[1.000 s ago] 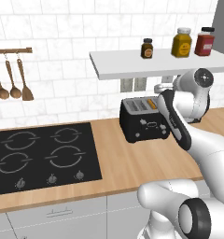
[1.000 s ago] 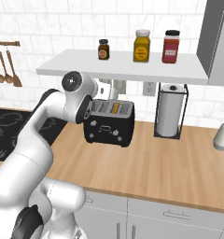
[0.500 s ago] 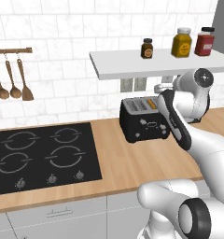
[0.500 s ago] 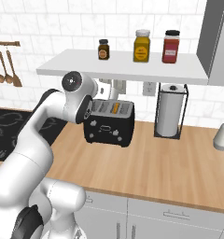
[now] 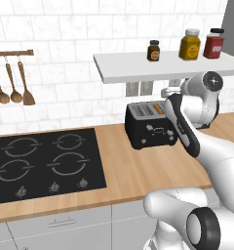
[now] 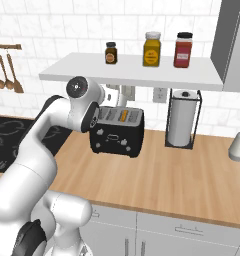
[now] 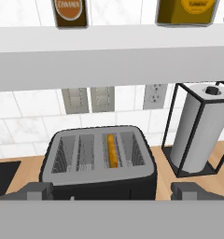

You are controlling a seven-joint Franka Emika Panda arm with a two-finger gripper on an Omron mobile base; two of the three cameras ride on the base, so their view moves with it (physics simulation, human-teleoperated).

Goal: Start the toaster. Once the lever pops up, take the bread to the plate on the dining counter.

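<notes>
Toaster [image 7: 102,163] on wood bench [image 5: 138,166] under shelf [image 6: 132,70], directly ahead of and below jaws. Bread [image 7: 112,150] on edge in third slot from left, well down (orange sliver from above). Gripper [image 7: 111,191] spread fully wide, tips flanking toaster body, holding nothing, touching nothing. Hand view gives slot interior and paper towel roll [image 7: 198,130]; left base view gives hob [image 5: 41,163] and front knobs.
</notes>
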